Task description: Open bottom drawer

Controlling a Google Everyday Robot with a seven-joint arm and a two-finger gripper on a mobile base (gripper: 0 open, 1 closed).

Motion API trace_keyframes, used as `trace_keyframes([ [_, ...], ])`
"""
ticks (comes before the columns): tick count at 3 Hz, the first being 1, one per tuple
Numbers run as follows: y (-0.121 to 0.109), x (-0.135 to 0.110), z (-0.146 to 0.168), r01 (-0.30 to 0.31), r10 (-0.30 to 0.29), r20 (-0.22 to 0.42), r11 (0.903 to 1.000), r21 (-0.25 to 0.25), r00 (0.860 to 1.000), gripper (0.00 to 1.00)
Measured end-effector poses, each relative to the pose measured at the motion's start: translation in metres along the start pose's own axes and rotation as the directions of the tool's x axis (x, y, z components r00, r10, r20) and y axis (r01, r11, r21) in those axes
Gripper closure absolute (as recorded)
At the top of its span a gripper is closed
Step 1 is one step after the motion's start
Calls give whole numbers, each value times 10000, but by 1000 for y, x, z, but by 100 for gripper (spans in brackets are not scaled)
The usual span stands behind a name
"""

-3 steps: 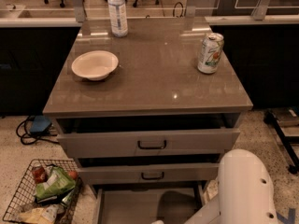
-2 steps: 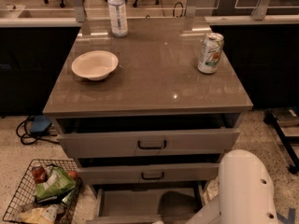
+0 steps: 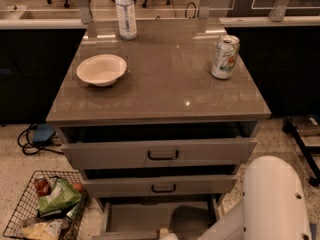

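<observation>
Bottom drawer (image 3: 142, 217) pulled out at the foot of the grey cabinet, end effector (image 3: 164, 233) low at its front edge.
Drawer's grey inside is exposed, sitting under the middle drawer (image 3: 200, 185) and top drawer (image 3: 210, 152), both with black handles. End effector is mostly cut off by the bottom of the view, so can't tell whether it is spread or closed. White robot arm (image 3: 272, 199) fills the lower right. On the surface (image 3: 165, 86): white bowl (image 3: 101, 69) at left, water bottle (image 3: 125, 11) at back, can (image 3: 224, 57) at right, all well apart. Wire basket (image 3: 52, 173) with snack bags on the floor, left of the cabinet.
</observation>
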State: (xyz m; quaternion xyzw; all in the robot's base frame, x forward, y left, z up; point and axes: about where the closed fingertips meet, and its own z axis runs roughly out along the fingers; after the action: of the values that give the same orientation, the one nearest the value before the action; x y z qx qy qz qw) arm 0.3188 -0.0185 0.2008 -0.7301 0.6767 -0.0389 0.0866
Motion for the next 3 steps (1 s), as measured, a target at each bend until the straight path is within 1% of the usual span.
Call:
trace_keyframes([
  [1,-20,15,-42,88,-91,24,9963,853,10000,0],
  [2,-42,34,-68,-46,43,20,9890,1481,10000,0],
  [3,-44,35,-69,-57,57,2,9886,1507,10000,18],
])
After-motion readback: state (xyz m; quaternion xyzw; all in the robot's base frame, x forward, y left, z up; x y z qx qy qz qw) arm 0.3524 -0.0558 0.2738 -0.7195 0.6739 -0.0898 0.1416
